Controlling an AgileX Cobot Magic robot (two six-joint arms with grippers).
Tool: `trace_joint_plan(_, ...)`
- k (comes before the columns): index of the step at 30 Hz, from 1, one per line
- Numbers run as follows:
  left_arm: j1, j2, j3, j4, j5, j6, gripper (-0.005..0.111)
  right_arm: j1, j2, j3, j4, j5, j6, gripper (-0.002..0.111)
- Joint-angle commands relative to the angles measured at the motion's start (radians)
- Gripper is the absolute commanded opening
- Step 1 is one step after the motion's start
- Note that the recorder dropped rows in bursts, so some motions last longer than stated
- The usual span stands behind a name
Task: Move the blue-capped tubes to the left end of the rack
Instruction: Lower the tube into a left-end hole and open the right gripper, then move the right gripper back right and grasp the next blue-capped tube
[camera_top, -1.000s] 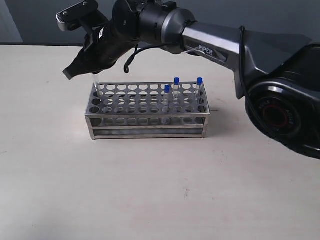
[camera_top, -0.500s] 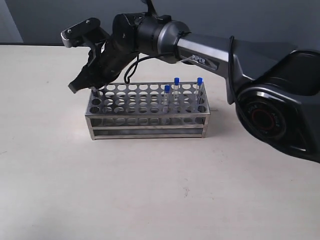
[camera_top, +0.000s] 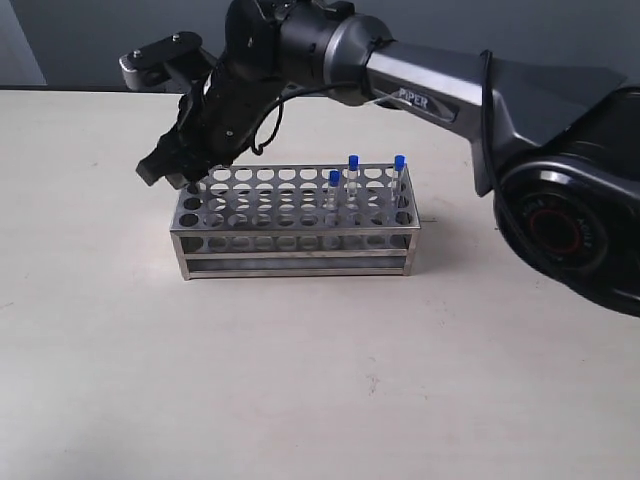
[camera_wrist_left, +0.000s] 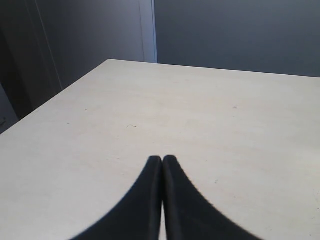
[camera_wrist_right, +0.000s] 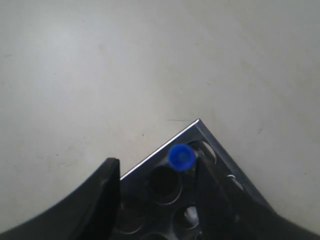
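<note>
exterior view: rack (camera_top: 295, 215) on pale beige table (camera_top: 300, 390), grey wall (camera_top: 70, 40) behind.

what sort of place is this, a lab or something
Likely a robot test bench dressed as a lab: a steel test-tube rack with blue-capped tubes stands on a pale table, a black robot arm reaches over it, and the wall behind is plain grey.

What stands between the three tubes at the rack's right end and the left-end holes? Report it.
Nothing stands in the rack between the three tubes and that end; the holes look empty. One tube already fills the left corner hole, and the right gripper hangs over it, jaws open around its cap.
</note>
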Motion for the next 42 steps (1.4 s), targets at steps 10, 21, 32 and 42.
trace_joint_plan(10, -0.005, 0.003, 0.004, -0.005, -0.012, -0.002, 0.0, -0.004, -0.127, -0.001, 0.0, 0.142, 0.001, 0.046)
trace_joint_plan(21, -0.005, 0.003, 0.004, -0.005, -0.012, -0.002, 0.0, -0.04, -0.17, 0.013, -0.305, 0.379, 0.217, 0.046)
trace_joint_plan(32, -0.005, 0.003, 0.004, -0.005, -0.012, -0.002, 0.0, -0.103, -0.216, 0.15, -0.326, 0.379, 0.234, 0.038)
trace_joint_plan(42, -0.005, 0.003, 0.004, -0.005, -0.012, -0.002, 0.0, -0.109, -0.216, 0.24, -0.36, 0.326, 0.234, 0.026)
